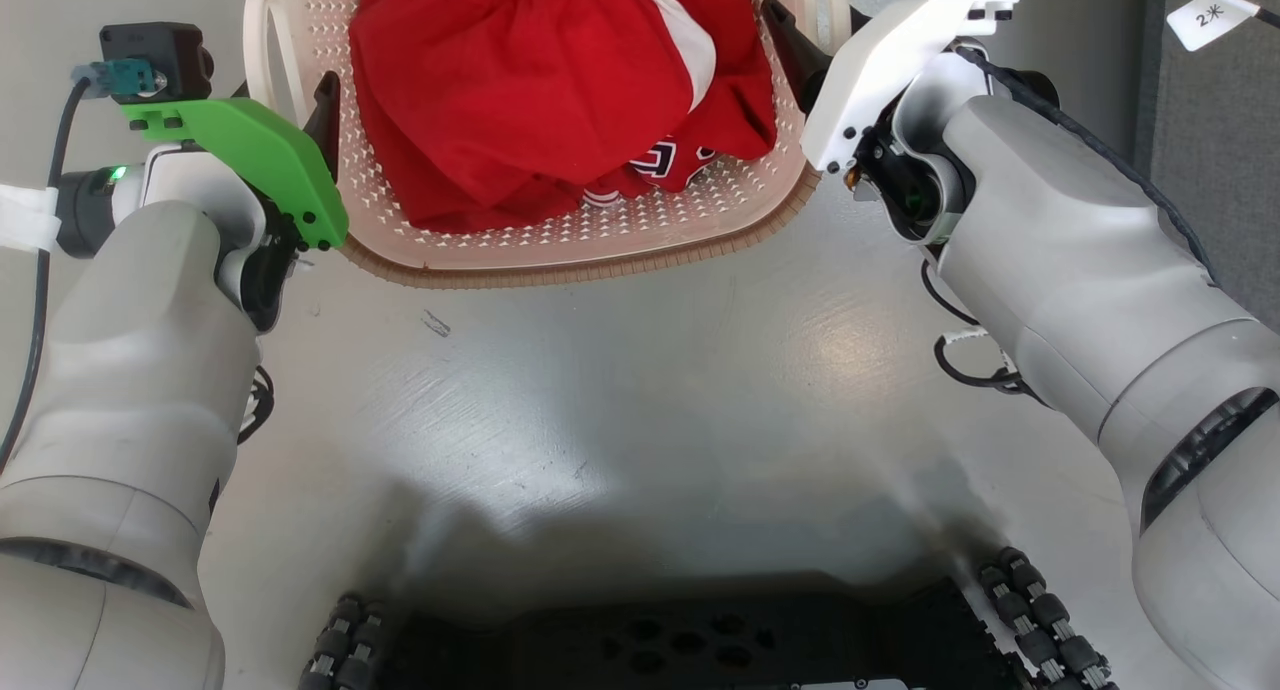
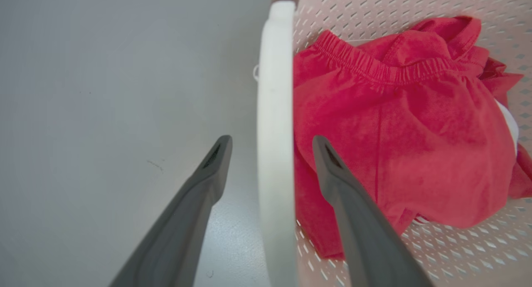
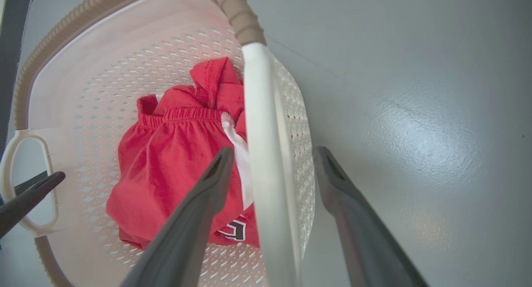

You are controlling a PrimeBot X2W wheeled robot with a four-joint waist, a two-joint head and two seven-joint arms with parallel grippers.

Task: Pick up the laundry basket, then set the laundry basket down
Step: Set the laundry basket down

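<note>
The laundry basket (image 1: 600, 235) stands on the grey floor at the top of the head view, cream and perforated with a brown woven rim, holding red clothing (image 1: 530, 90). My left gripper (image 1: 300, 95) is open astride the basket's left white handle (image 2: 274, 112), one finger outside and one inside over the clothing (image 2: 407, 133). My right gripper (image 1: 820, 40) is open astride the right white handle (image 3: 262, 133) in the same way. In both wrist views, gaps show between the fingers and the handles. The left gripper's (image 2: 271, 143) and right gripper's (image 3: 273, 154) fingers do not press the plastic.
My black wheeled base (image 1: 650, 640) lies at the bottom of the head view, with bare grey floor (image 1: 640, 400) between it and the basket. A dark grey panel (image 1: 1220, 130) and a white tag (image 1: 1210, 15) are at the upper right. The left gripper's fingers (image 3: 33, 191) show by the far handle.
</note>
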